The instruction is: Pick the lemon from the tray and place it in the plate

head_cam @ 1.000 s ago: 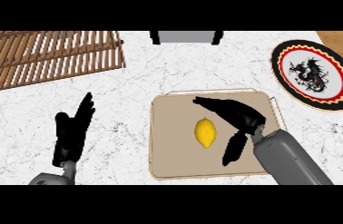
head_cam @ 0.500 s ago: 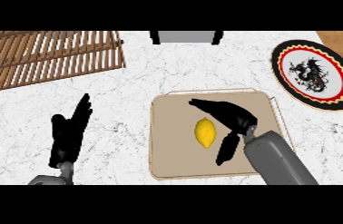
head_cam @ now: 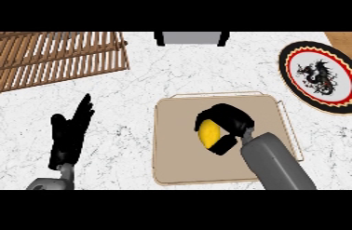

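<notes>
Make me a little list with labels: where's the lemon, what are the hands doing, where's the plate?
lemon: on the tray
right hand: curled round the lemon
left hand: open, resting on the counter at the left
plate: far right, holding nothing
rack: wooden, top left
</notes>
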Motion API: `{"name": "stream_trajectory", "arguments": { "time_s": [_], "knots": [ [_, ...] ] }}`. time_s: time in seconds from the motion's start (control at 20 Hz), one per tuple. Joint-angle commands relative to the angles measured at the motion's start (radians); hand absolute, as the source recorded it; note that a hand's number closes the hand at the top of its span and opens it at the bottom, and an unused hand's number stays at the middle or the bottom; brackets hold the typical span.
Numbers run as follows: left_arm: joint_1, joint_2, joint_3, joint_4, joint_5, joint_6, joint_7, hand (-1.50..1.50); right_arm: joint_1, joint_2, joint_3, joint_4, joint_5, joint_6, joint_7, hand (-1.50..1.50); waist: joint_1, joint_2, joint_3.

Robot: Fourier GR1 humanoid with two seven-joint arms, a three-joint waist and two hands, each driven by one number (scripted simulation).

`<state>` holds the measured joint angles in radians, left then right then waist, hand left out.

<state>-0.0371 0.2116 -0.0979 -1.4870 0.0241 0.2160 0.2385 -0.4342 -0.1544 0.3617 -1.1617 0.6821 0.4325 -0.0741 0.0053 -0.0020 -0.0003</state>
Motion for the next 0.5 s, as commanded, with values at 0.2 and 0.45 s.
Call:
{"name": "stream_trajectory", "arguments": {
  "time_s": [0.2, 0.45],
  "knots": [
    [-0.029, -0.044, 0.023, 0.052, -0.038, -0.003, -0.017, 0.00, 0.049, 0.002, -0.024, -0.024, 0.111, -0.110, -0.069, 1.50, -0.005, 0.002, 0.000],
    [-0.007, -0.023, 0.014, 0.006, -0.024, -0.020, -0.004, 0.00, -0.119, -0.077, -0.263, 0.156, 0.113, -0.231, 0.132, 1.50, 0.013, 0.008, 0.001]
  ]
}}
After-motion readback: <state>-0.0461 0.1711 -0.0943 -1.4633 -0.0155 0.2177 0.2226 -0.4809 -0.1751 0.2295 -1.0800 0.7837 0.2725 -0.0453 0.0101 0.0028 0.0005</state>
